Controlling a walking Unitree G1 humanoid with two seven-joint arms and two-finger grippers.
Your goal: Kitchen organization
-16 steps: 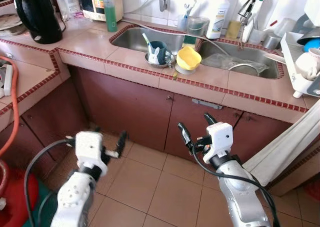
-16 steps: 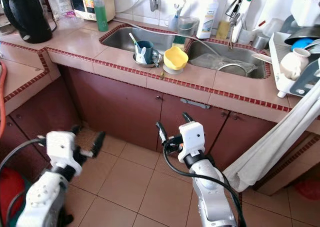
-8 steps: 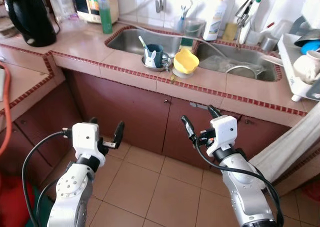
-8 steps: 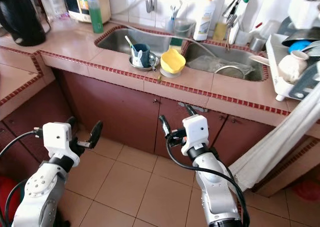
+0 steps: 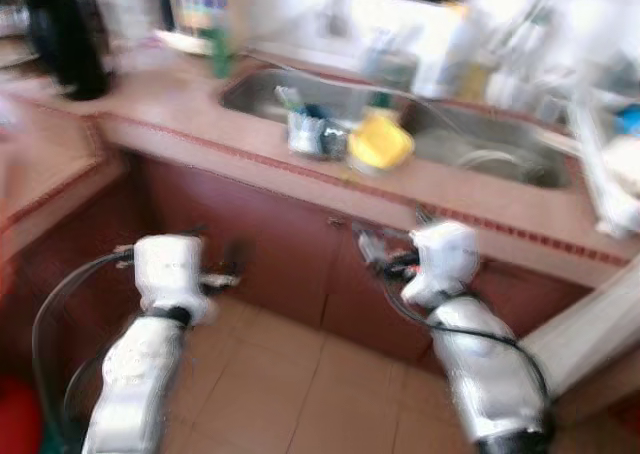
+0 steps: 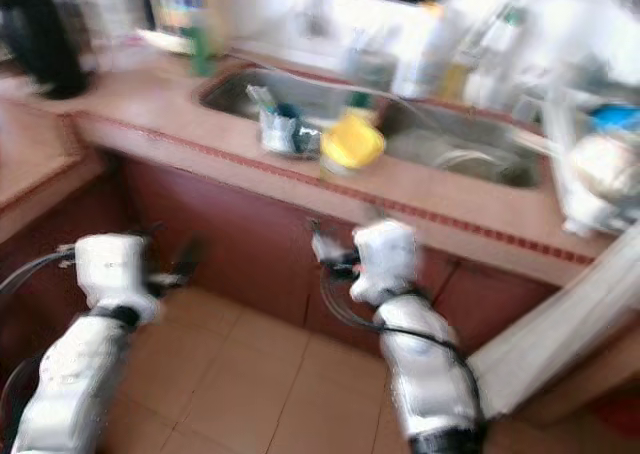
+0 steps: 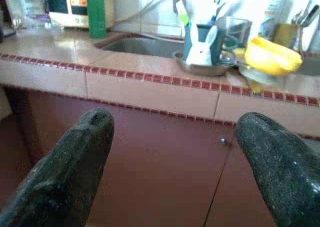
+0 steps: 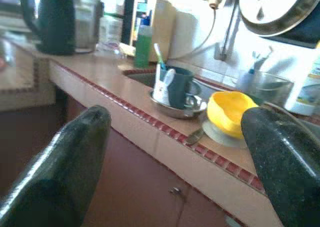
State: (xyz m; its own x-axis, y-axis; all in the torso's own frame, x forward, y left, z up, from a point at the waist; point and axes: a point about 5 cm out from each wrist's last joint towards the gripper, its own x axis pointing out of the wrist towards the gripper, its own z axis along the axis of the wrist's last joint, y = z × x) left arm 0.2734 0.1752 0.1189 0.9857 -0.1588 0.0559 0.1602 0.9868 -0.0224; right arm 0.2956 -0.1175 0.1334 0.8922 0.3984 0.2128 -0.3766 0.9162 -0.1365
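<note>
The eye views are blurred by motion. A yellow bowl point(image 5: 378, 142) sits on the tiled counter between two steel sinks, next to a teal mug point(image 5: 310, 132) holding a toothbrush and standing in a steel dish. Both arms are held out in front of the brown cabinet doors point(image 7: 150, 162), below the counter edge. My left gripper point(image 7: 175, 127) is open and holds nothing, with the mug point(image 7: 202, 37) and bowl point(image 7: 272, 57) beyond it. My right gripper point(image 8: 177, 122) is open too, facing the mug point(image 8: 177, 87) and yellow bowl point(image 8: 230, 109).
A black kettle point(image 5: 65, 34) stands at the counter's far left, a green bottle point(image 7: 96, 12) behind the left sink. A dish rack point(image 5: 610, 164) with crockery is at the right, and a white cloth point(image 5: 590, 314) hangs below it. Tiled floor lies underfoot.
The whole picture has shifted and blurred, so the camera is moving closer to the counter. Both arms have risen a little toward the cabinet; the grippers stay open.
</note>
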